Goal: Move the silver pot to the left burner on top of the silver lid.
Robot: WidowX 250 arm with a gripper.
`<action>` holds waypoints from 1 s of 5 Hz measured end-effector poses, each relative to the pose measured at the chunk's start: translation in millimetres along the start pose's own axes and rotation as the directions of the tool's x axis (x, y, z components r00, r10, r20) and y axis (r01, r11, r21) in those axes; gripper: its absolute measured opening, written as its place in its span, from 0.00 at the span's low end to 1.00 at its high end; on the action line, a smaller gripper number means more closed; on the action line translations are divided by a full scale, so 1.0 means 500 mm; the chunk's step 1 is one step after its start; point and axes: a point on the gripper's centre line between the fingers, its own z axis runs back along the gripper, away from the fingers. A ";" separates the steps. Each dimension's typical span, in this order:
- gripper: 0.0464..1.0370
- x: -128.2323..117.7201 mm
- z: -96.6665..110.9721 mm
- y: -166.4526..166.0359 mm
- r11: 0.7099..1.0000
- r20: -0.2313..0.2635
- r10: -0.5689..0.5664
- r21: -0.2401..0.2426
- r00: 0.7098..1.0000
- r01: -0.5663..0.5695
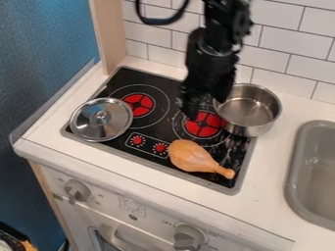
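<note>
Lid (111, 128) at left of stove (131, 78), drumstick (192, 157) on its front right, pot (252, 112) behind drumstick, sink (294, 169) rightmost

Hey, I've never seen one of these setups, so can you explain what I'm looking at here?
It's one picture, from a fixed camera looking down at a slant on a toy kitchen. The black machine coming in from the top is a robot arm; its grasping end, the tool, hangs beside the silver pot. I can't tell whether it holds the pot. On the black stovetop, a silver lid lies at the left and a toy drumstick at the front. A gray sink sits at the right.
</note>
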 end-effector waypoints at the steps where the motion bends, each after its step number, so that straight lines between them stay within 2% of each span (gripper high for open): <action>1: 0.96 -0.019 -0.031 -0.030 0.999 -0.031 -0.036 -0.010 0.999 0.036; 2: 0.96 -0.026 -0.049 -0.039 0.998 -0.042 -0.066 -0.014 0.997 0.065; 3: 0.92 -0.037 -0.064 -0.040 0.995 -0.034 -0.096 0.000 0.995 0.096; 4: 0.66 -0.039 -0.071 -0.041 0.995 -0.018 -0.099 -0.016 0.995 0.099; 5: 0.35 -0.043 -0.076 -0.034 0.996 -0.023 -0.089 -0.012 0.996 0.088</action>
